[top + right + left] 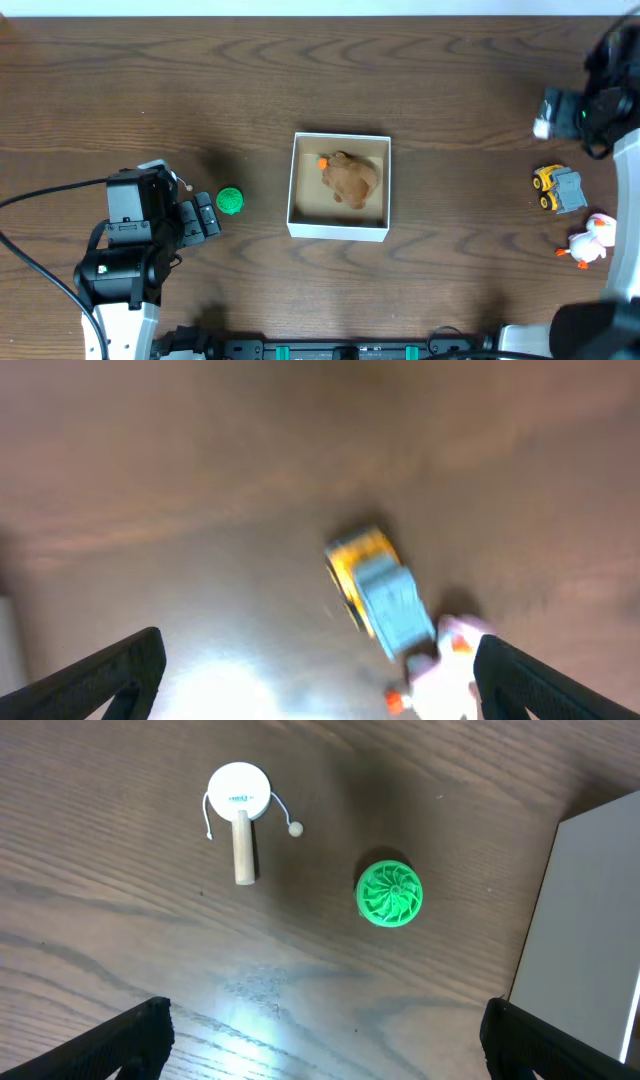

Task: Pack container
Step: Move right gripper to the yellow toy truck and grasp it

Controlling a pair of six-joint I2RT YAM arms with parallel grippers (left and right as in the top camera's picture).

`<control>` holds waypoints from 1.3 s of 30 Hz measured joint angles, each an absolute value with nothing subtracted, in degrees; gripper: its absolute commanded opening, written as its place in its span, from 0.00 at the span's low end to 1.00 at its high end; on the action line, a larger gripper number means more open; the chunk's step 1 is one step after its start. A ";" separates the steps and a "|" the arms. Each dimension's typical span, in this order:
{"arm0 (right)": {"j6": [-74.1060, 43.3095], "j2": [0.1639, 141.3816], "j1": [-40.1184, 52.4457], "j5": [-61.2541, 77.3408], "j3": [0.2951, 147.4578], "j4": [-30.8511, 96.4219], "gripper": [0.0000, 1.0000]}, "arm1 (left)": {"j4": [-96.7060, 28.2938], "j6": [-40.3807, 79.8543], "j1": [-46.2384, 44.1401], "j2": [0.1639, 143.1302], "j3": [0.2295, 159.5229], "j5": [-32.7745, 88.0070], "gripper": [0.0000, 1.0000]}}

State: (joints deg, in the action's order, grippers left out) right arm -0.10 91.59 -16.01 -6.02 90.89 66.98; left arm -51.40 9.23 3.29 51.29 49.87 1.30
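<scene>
container sits mid-table with a brown toy already inside. you're fetching more: your left gripper is spread empty near the green disc, and the right gripper, also spread empty, hangs over the truck. next, centre on one toy and descend.

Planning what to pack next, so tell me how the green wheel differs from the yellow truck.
The green wheel is a flat, round, single-colour disc; the yellow truck is boxy with a grey-blue bed. The green wheel lies left of the container; the yellow truck lies far right of it. Both sit on the table, outside the container.
</scene>
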 measured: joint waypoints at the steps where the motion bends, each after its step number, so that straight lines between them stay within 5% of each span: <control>1: 0.40 92.60 -17.47 -5.98 88.92 66.87 0.99 | -51.40 9.23 3.29 51.29 49.87 1.30 0.98; 13: 5.82 101.36 -29.28 -4.67 80.79 60.71 0.99 | -51.40 9.23 3.29 51.29 49.87 1.30 0.98; 39: 15.40 108.20 -29.23 2.85 80.75 56.71 0.99 | -51.16 9.23 3.29 51.59 49.87 1.30 0.98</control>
State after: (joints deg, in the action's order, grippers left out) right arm 15.40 108.20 -29.23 2.85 80.75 56.71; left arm -51.16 9.23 3.29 51.59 49.87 1.30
